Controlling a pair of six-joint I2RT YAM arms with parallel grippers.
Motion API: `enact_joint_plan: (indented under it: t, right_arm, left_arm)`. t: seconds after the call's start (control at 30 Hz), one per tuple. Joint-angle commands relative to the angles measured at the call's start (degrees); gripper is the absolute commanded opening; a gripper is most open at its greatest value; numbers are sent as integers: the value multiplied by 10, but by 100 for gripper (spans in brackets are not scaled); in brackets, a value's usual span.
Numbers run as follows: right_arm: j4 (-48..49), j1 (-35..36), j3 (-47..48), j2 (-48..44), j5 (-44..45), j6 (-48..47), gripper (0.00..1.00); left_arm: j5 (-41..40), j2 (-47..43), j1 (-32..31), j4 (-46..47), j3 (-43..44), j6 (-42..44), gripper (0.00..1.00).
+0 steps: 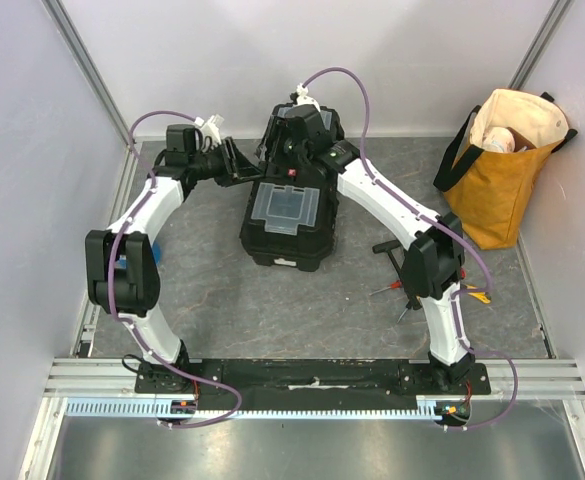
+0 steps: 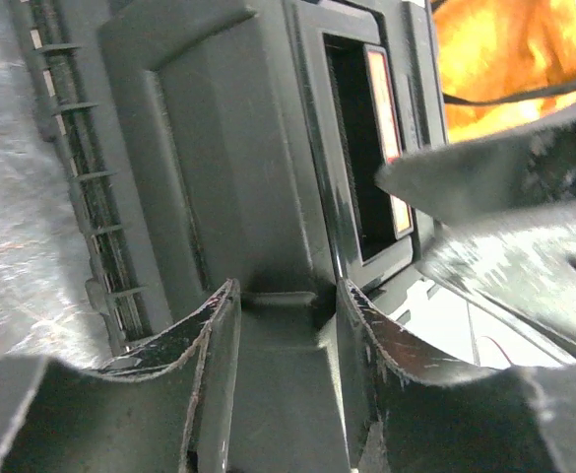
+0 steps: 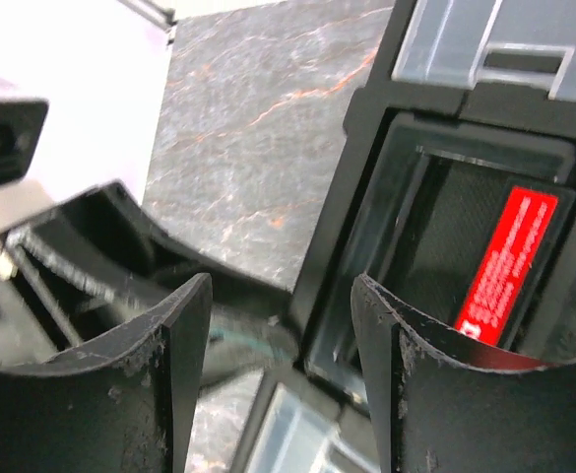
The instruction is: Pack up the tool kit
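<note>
My left end effector [image 2: 286, 310] straddles a black part of the toolbox [image 2: 228, 168]; pinching or just around it, I can't tell. Right end effector [image 3: 280, 315] is spread, the toolbox's rim sitting between its jaws.

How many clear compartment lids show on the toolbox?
2. In the right wrist view, one clear lid sits above the red handle panel, the other below it. From overhead both show; the far one is partly hidden.

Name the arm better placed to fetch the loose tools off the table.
Right, probably. The loose tools lie on the right side beside the right arm; the toolbox sits between them and the left arm.
</note>
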Motion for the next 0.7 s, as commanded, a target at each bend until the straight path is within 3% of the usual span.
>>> enact_joint_plan:
  t: [0.0,0.17,0.4,0.67]
  right_arm:
    - [-54,-4,43,18,82,1,65]
    - [-74,-4,39,15,127,-2,65]
    - [-80,-4,23,0,164,-39,70]
    - [-71,-31,31,28,-14,-17,74]
  left_arm:
    - [71,-12,-53,-13,-29,-3,36]
    - [20,-24,-52,-41,-20,6,37]
    - [-51,-24,-46,-92,20,15,47]
    - [-74,-22,-41,-125,59,22,49]
